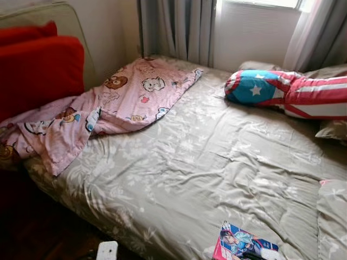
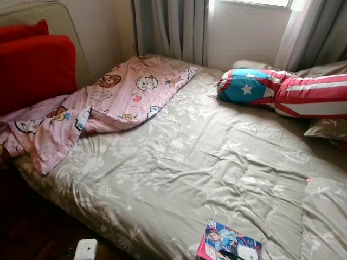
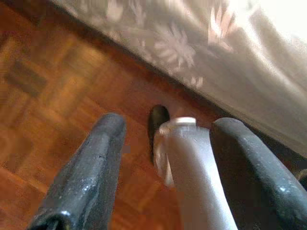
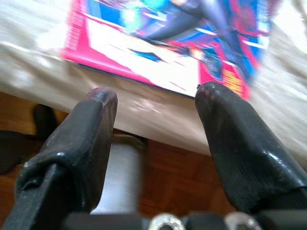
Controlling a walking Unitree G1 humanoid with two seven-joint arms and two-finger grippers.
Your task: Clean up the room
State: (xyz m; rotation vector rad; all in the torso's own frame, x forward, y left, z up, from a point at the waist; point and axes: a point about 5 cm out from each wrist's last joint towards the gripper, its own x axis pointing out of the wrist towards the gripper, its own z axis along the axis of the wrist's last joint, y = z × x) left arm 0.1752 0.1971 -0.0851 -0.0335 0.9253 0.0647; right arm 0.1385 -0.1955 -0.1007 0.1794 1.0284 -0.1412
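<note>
At the bed's (image 1: 217,162) near edge lies a bright comic book (image 1: 244,245). Its cover appears close beyond the right hand (image 4: 156,103), fingers spread, empty. Over wooden floor (image 3: 53,96), the left hand (image 3: 168,132) hangs released.

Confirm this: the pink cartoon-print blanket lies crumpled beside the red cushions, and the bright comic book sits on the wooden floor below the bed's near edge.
One thing is wrong. The bright comic book lies on the grey floral bedspread at the bed's near edge, not on the floor; the left eye view shows it. The pink cartoon-print blanket does lie crumpled beside the red cushions.
</note>
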